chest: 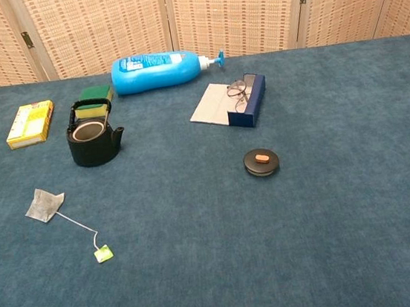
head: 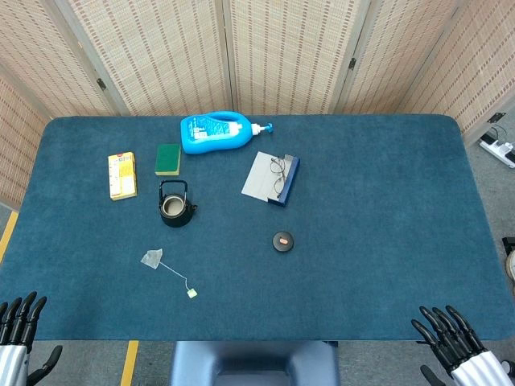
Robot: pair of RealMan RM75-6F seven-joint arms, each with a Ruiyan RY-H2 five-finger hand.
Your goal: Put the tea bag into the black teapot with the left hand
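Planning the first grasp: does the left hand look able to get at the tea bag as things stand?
Probably yes. The tea bag lies flat on open cloth on the left side, apart from the teapot, with nothing between it and the left hand at the near edge.

Free room and obstacles on the counter (head: 386,241). The near strip and the far right side lie open. The left hand (head: 18,326) sits off the near left corner, fingers apart, with bare cloth between it and the tea bag (head: 151,258), whose string trails toward the near edge. The black teapot (head: 175,204) stands uncovered, handle raised over its mouth. Hemming it in behind: yellow box (head: 121,175), green sponge (head: 168,159), blue bottle (head: 216,133). Well to its right: glasses case (head: 271,178) and teapot lid (head: 282,240).
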